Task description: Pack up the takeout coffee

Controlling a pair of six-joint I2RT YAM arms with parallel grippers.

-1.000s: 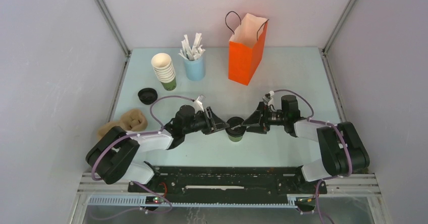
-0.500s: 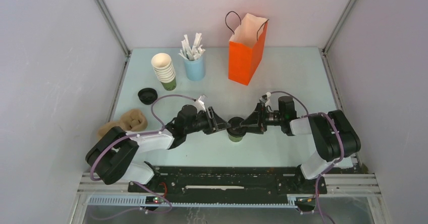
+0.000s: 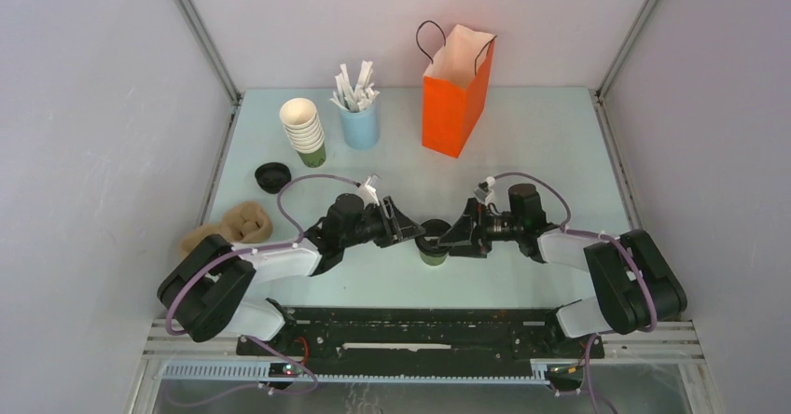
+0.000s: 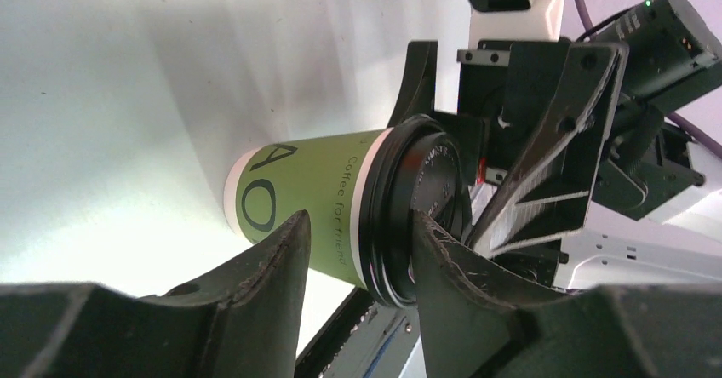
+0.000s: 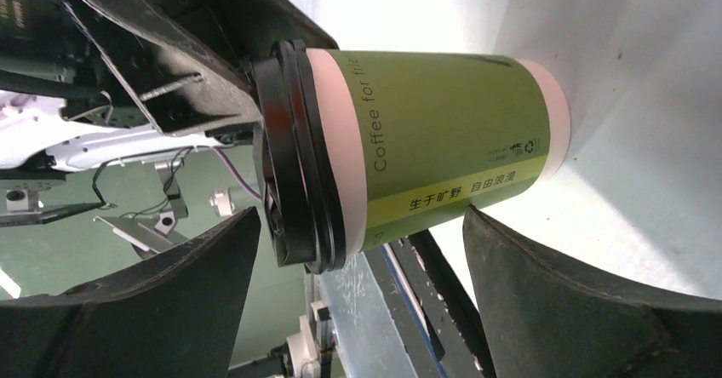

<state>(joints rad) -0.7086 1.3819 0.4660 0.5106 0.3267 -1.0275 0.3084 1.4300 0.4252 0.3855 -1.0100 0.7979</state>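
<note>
The takeout coffee [image 3: 432, 249], a green paper cup with a black lid [image 3: 433, 239], stands upright on the table between my two arms. My left gripper [image 3: 411, 234] grips the lid's rim at its left side. In the left wrist view the lid's rim lies between the fingers [image 4: 358, 225], and one finger overlaps the lid [image 4: 426, 186]. My right gripper [image 3: 454, 237] is open at the cup's right side. In the right wrist view the gripper [image 5: 362, 225] is spread wide and the cup [image 5: 443, 131] sits just past it.
An orange paper bag [image 3: 454, 97] stands open at the back. A stack of cream-and-green cups [image 3: 304, 132] and a light blue cup of white sticks [image 3: 360, 120] stand back left. A loose black lid [image 3: 271, 176] and a tan lumpy object [image 3: 228, 226] lie at the left.
My right arm has shifted a little to the left, bringing its gripper closer against the cup. The left arm and the cup have stayed in place.
</note>
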